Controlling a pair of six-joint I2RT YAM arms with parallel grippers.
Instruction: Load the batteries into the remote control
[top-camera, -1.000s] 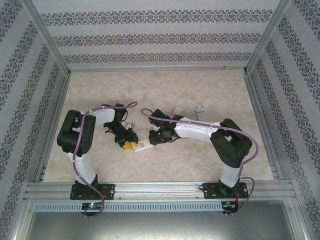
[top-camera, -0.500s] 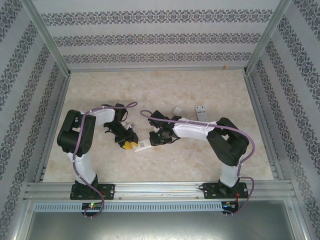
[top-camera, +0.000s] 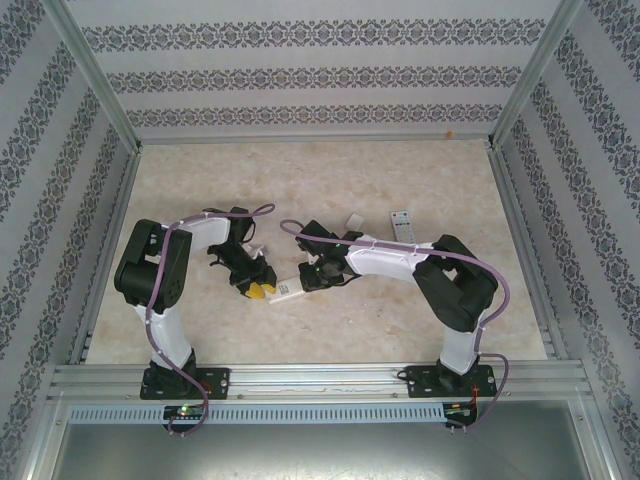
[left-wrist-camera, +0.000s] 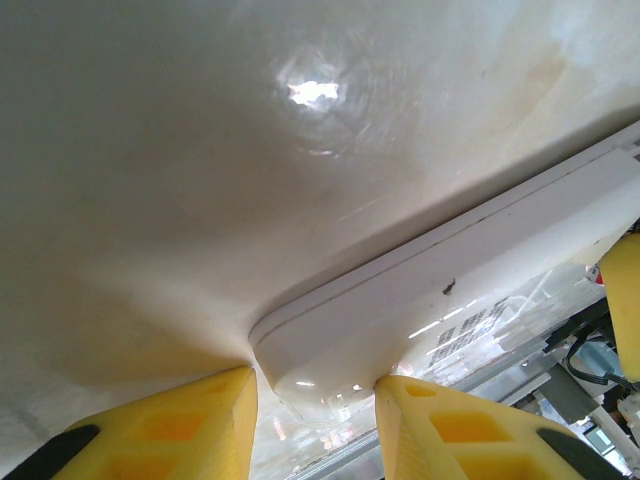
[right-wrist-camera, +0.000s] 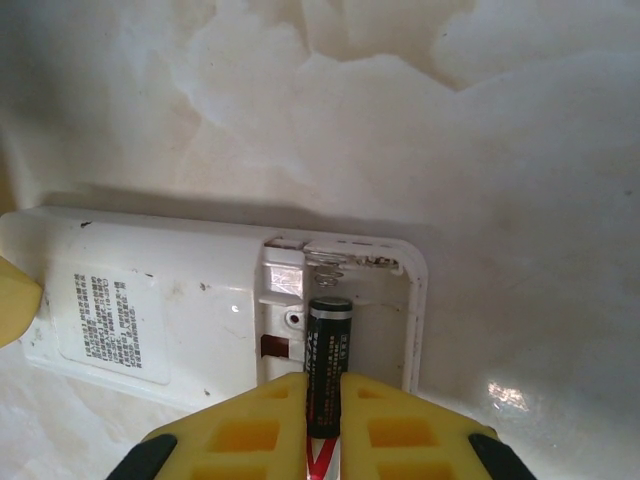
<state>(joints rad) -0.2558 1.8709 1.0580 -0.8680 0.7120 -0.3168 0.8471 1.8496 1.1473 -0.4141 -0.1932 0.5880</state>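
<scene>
Right claw (right-wrist-camera: 322, 400) grips the battery (right-wrist-camera: 328, 350), tip inside the opened remote (right-wrist-camera: 150, 300); left claw (left-wrist-camera: 316, 390) clamps the remote. Risk: if you push tilted, the battery jams short of the spring (right-wrist-camera: 325, 268).

Marbled table (top-camera: 330, 170); remote control (top-camera: 288, 290); 2nd remote (top-camera: 401, 225)

Two remotes (top-camera: 287, 289) (top-camera: 401, 224), one battery (right-wrist-camera: 328, 360)

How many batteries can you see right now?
1. The battery is pinched in the right end effector and reaches into the open compartment of the remote control. Another may be hidden under the casing.
</scene>
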